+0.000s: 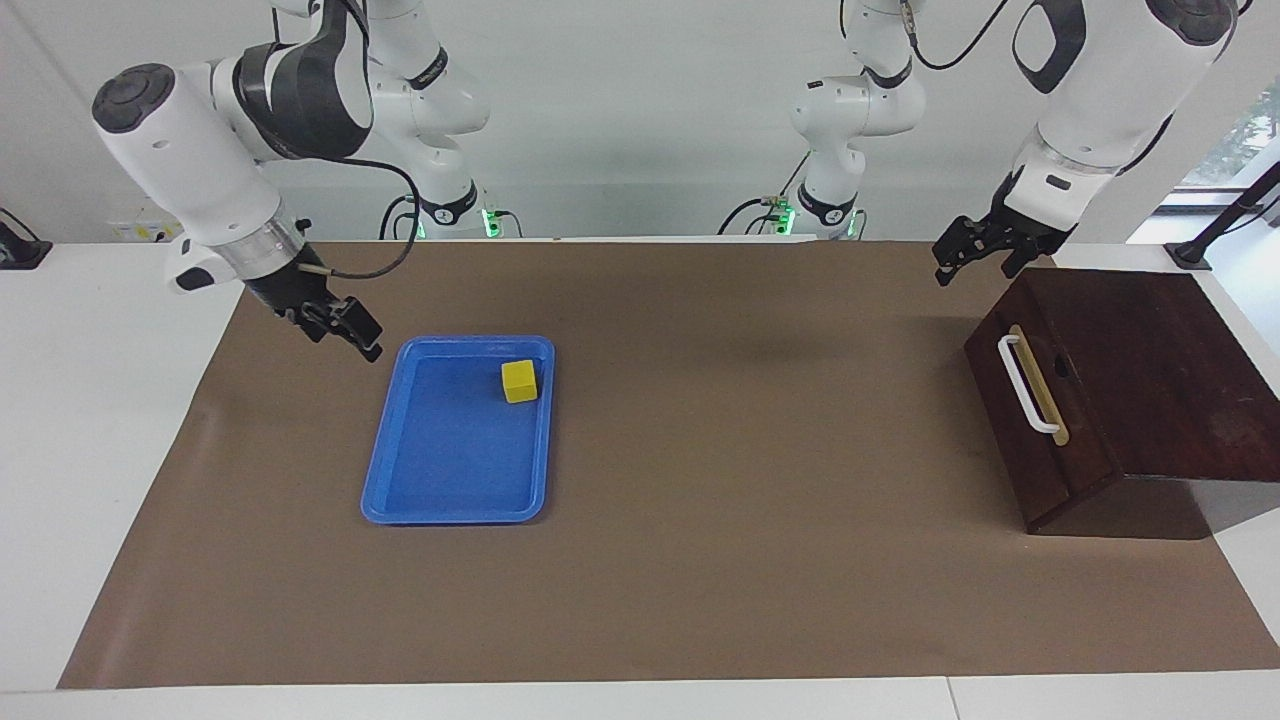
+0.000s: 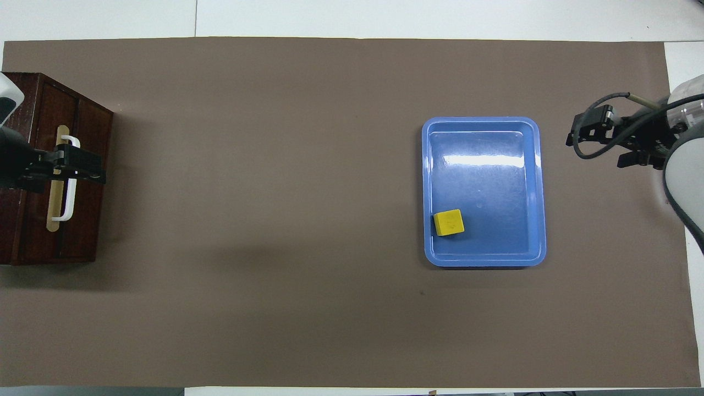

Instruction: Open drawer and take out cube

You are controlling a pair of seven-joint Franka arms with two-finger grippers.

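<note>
Sitting in the flat blue plastic tray (image 1: 455, 505), the small yellow cube (image 1: 519, 381) lies free; right end effector (image 1: 345, 330) and left end effector (image 1: 962, 256) hang empty, fingers open; the dark wooden drawer (image 1: 1040, 420) is closed.

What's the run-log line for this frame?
cube: in blue tray | drawer: shut | right end effector: raised beside tray, holds nothing | left end effector: raised near the drawer box, holds nothing

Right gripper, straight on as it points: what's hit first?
Likely the mat: the right gripper hangs over it beside the blue tray, pointing almost straight down. Depth is unclear.
</note>
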